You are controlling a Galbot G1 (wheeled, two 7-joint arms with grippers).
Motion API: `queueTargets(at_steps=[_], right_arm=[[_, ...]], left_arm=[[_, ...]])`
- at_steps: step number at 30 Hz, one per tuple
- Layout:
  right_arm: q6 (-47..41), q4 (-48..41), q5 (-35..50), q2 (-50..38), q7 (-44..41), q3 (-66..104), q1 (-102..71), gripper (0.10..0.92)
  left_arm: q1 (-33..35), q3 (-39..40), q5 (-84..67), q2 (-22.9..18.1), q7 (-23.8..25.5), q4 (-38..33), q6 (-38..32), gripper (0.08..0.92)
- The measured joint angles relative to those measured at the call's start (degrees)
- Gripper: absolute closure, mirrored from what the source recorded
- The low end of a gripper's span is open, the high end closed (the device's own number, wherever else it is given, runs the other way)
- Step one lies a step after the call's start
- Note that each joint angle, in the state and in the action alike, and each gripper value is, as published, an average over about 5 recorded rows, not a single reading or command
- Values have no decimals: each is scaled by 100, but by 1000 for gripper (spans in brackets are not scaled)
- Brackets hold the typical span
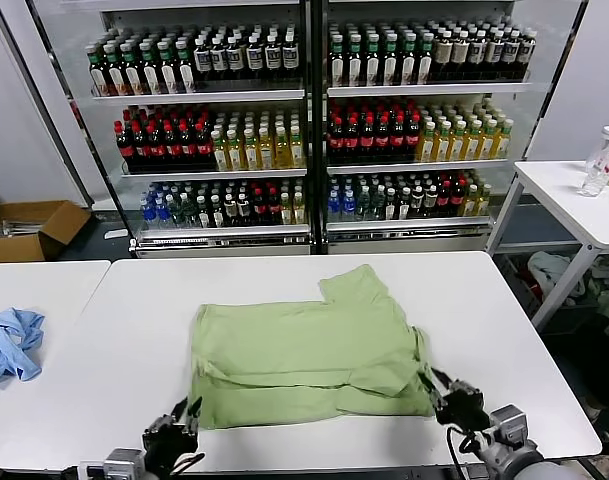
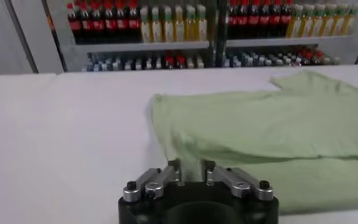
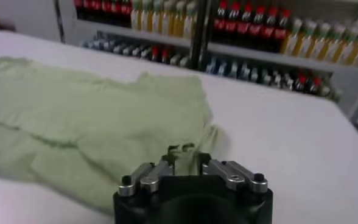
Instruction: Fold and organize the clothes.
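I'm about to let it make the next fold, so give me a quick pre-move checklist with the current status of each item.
1. Polo shirt lies flat on the white table, partly folded: ok.
2. Left gripper at the shirt's near left corner: ok.
3. Right gripper at the near right corner: ok.
4. Each gripper actually pinching fabric: no.
5. Blue cloth lies apart on the neighbouring table: ok.

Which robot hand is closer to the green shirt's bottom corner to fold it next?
Probably the right. The right gripper is at the green shirt's near right corner, with its fingers open. The left gripper is moving just short of the near left corner.
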Motion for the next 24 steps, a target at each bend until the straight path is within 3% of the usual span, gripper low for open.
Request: queueTargets(at_steps=[5, 12, 17, 24], right_arm=[[-169, -793, 256, 202, 161, -635, 1326, 377], [-477, -2524, 371, 737, 222, -1679, 3293, 214], [-659, -3833, 331, 1177, 188, -2285, 4459, 203], [-784, -5250, 309, 1687, 82, -2772, 5418, 203]], left_arm=[[-741, 51, -304, 196, -100, 386, 58, 459], [-2266, 507, -588, 280, -205, 1545, 203, 260], [-3345, 979, -663, 246, -240, 2482, 297, 183], [-4489, 1514, -711, 128, -274, 3574, 422, 177]])
